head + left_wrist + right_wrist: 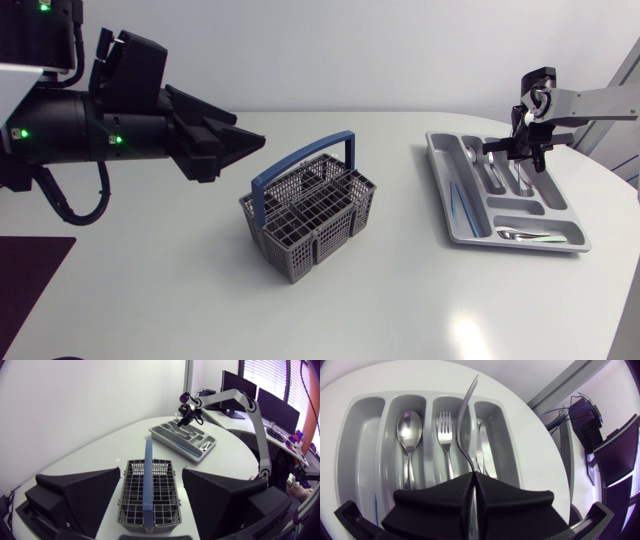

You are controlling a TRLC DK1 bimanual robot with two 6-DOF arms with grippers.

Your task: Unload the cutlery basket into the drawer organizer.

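Left gripper (pixel 151 477): nearest of all, it hangs above the table with its fingers spread wide and nothing in them. The basket lies ahead of and below it, untouched.
Basket (pixel 310 215): grey mesh with its blue handle (pixel 300 160) upright, standing mid-table and well apart from the organizer. I see no cutlery left inside.
Organizer (pixel 437 160): a grey tray toward the far right of the table. A spoon (pixel 409 430) lies in one long slot, a fork (pixel 445 430) in the next, and what looks like a knife (pixel 481 447) in the slot beyond.
Right gripper (pixel 472 475): farthest out, above the organizer and clamped near the neck of a second fork (pixel 462 425). The tines point away, over the divider between the fork slot and the knife slot.
Step, as I judge it: setting this fork down.
Risk, wrong slot: released here, it could land astride the divider or slide in beside the knife.
Risk, bounce: dropped from height, it may strike the lying fork and skip out.
Risk, swivel: held only near the neck, the curved fork could pivot between the fingers if the wrist tilts.
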